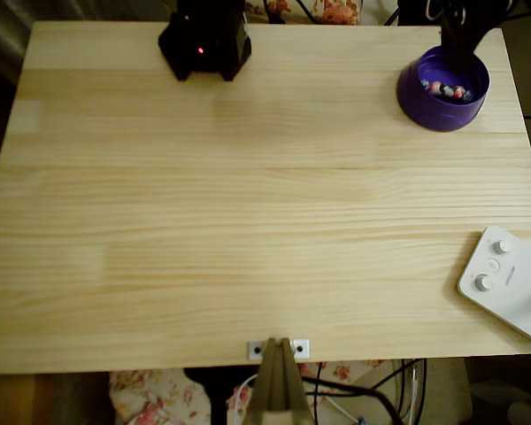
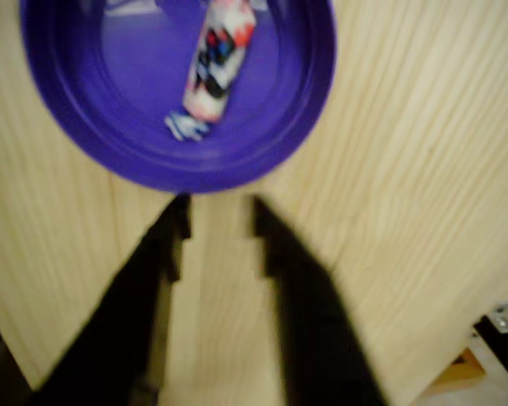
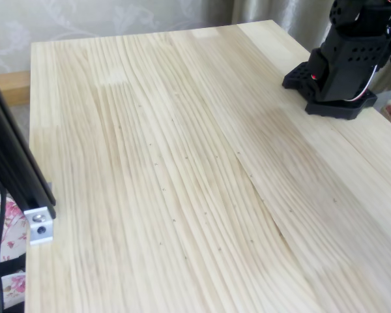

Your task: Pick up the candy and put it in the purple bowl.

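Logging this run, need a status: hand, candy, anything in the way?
Hand nearly closed, empty, just outside the purple bowl. Candy lying inside the bowl. White device with knobs sits far off, nothing in the way.

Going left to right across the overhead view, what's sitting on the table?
The arm's black base at the top edge → the purple bowl with the candy lying inside it → the white device with knobs at the right edge, lower down.
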`<state>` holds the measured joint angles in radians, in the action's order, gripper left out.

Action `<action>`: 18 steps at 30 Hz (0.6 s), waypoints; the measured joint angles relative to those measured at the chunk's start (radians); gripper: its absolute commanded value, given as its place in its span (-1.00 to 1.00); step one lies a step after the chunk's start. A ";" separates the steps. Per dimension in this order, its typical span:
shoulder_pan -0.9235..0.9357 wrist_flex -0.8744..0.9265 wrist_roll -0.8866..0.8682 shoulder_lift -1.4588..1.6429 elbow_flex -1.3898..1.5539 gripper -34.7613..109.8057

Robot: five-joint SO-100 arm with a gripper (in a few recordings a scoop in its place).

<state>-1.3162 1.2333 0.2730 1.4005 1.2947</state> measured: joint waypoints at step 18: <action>0.660 0.115 0.249 0.630 0.359 -0.53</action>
<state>-0.6565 1.3484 0.5216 2.0310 1.6536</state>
